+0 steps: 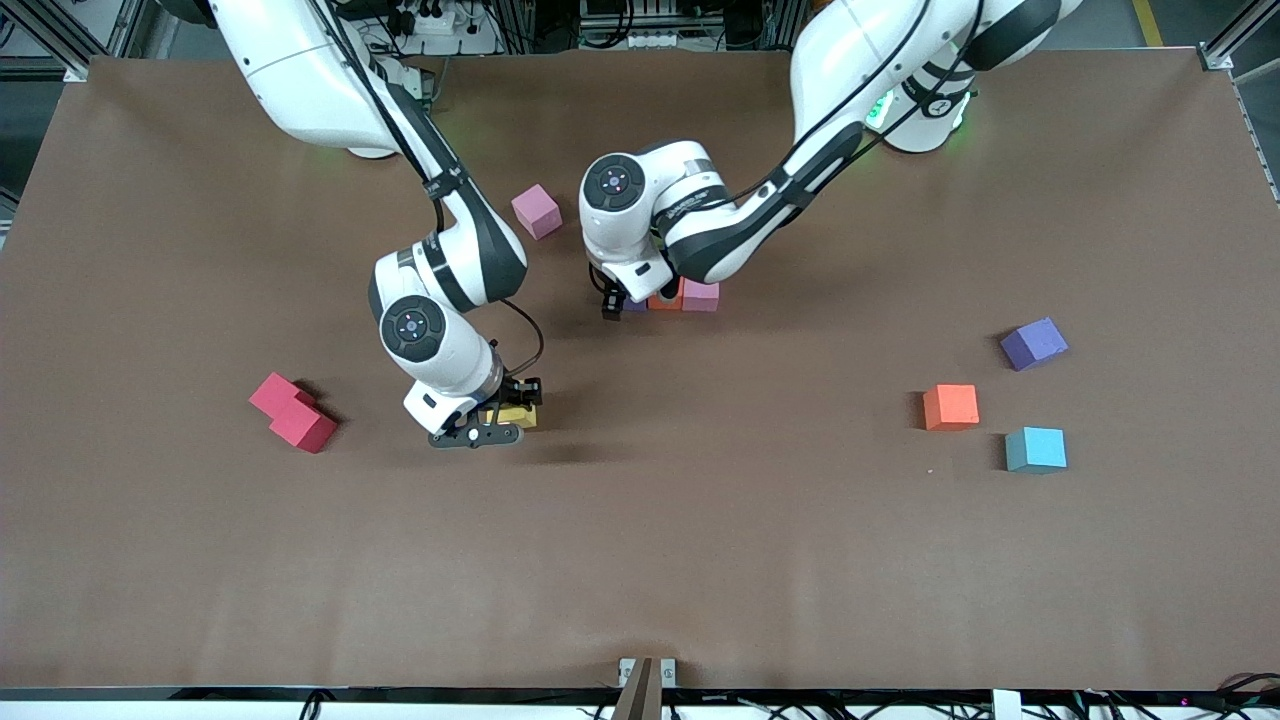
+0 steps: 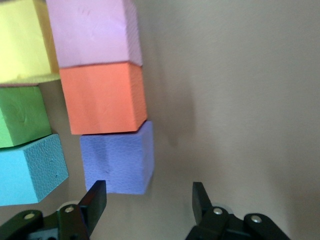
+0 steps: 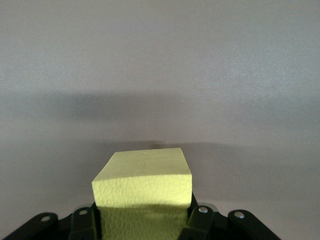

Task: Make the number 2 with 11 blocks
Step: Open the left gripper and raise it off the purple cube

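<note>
Right gripper (image 1: 503, 418) is clamping a yellow block (image 3: 143, 183); its fingers are pressed on both side faces in the right wrist view. It's sitting low over the table (image 1: 640, 560), roughly mid-depth and a bit toward the right arm's end; I can't tell whether the block is touching the surface or just off it.

Left gripper (image 2: 149, 200) is standing open with nothing between the fingers, hovering at the cluster near the middle of the table, closer to the robots' edge. The jaws are straddling bare table just beside the purple block (image 2: 119, 159).

The number 2 is about half built. The left wrist view is showing six cubes packed together: a pink block (image 2: 95, 31), an orange block (image 2: 105, 98) and the purple one in a touching line, with another yellow block (image 2: 22, 42), a green block (image 2: 21, 116) and a light blue block (image 2: 31, 169) in a second line alongside. In the front view the arm is hiding most of this, so I can't judge how well the layout matches the digit.

Loose stock waiting:
- pink cube (image 1: 537, 211) near the robots' edge
- two red cubes (image 1: 292, 411) touching each other, toward the right arm's end
- purple cube (image 1: 1034, 343), orange cube (image 1: 950, 406) and blue cube (image 1: 1035, 449) toward the left arm's end

My read: about half placed, the held yellow going in next, and several more still needing to be brought in.
</note>
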Motion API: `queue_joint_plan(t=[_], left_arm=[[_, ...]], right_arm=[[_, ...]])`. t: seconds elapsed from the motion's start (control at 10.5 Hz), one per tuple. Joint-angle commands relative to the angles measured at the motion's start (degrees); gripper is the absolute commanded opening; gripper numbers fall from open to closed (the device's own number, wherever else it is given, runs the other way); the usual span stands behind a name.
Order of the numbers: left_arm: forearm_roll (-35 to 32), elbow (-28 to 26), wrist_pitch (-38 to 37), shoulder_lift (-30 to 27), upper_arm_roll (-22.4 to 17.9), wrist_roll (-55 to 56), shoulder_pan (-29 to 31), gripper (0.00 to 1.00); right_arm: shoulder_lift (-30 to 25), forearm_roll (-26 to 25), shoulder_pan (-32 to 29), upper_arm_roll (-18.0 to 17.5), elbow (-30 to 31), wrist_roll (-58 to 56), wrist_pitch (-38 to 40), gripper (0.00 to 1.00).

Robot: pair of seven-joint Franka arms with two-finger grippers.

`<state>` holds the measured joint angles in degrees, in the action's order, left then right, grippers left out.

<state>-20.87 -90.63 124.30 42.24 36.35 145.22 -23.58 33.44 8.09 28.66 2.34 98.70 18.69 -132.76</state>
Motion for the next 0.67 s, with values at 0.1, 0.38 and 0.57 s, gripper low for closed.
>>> queue_joint_plan(t=[0.1,0.38,0.57], left_arm=[[-0.48,-0.78,-4.41,-2.95,4.07,-4.67,6.15,0.78],[-0.48,-0.69,-7.84,-4.71,8.63,-19.38,17.99,0.78],[-0.48,-0.6,-9.24,-4.8,9.18,-32.48,26.26,0.79]], right_arm=[[-1.27,0.7,0.26,0.12,0.62,1.26,0.92,0.31],[-1.36,0.7,1.92,0.12,0.53,4.85,0.92,0.31],[-1.27,0.7,3.94,0.12,0.09,8.02,0.92,0.31]])
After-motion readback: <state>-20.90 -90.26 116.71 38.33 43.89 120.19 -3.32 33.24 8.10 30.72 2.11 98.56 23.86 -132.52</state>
